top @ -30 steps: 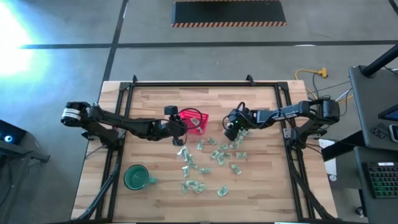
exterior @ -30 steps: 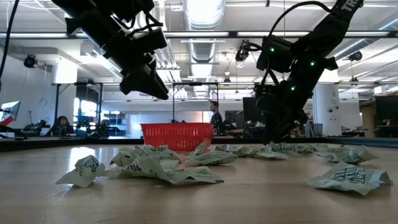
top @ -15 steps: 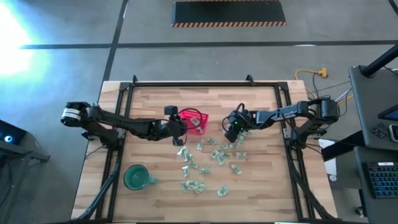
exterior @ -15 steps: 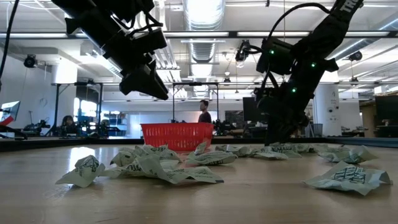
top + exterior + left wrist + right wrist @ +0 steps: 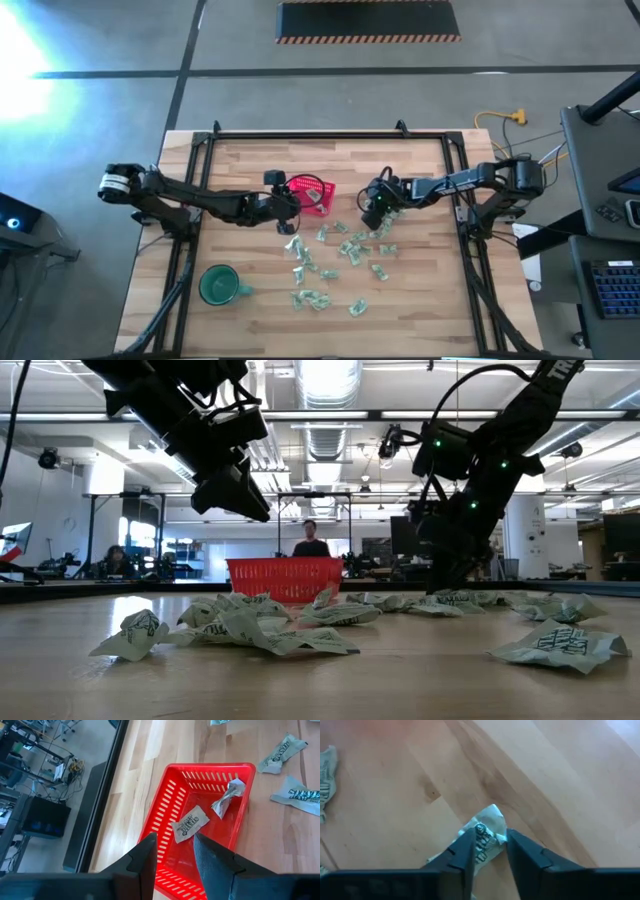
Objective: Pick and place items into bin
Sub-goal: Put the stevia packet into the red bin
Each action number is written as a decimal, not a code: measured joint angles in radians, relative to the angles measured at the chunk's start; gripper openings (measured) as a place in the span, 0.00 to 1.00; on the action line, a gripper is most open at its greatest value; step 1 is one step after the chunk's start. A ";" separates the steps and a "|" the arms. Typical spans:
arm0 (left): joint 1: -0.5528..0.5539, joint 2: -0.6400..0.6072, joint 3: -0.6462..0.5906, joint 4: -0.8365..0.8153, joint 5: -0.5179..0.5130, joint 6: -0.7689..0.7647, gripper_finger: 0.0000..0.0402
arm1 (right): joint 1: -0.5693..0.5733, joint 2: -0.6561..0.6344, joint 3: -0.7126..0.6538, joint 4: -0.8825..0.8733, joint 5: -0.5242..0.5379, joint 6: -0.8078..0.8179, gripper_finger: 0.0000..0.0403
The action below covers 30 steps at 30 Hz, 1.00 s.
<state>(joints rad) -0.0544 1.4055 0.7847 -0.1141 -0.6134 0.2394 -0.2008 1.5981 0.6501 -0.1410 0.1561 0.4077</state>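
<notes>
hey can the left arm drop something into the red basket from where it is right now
Probably yes. The left hand hangs directly over the red basket, whose top is open, with only two wrapped pieces inside. But its fingers show nothing held.

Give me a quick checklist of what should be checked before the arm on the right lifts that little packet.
1. Packet sits between the right gripper fingers: ok.
2. Grip is firm: cannot tell.
3. Red basket upright on the table: ok.
4. Room left in the basket, only two packets inside: ok.
5. Path over the basket clear: not ok, the left gripper hovers above it, holding nothing.
</notes>
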 joint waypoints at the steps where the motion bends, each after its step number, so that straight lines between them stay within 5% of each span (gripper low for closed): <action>1: 0.000 0.000 0.000 0.000 0.000 0.000 0.28 | 0.000 -0.002 0.000 0.002 -0.003 -0.008 0.16; 6: 0.000 0.000 -0.001 0.000 0.000 0.001 0.28 | 0.000 -0.006 -0.001 0.004 -0.011 -0.031 0.03; 30: 0.000 0.000 -0.001 -0.001 0.000 0.002 0.28 | 0.013 -0.036 0.184 0.092 -0.008 -0.320 0.03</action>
<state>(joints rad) -0.0544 1.4055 0.7837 -0.1146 -0.6136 0.2417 -0.1875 1.5620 0.8337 -0.0491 0.1486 0.0872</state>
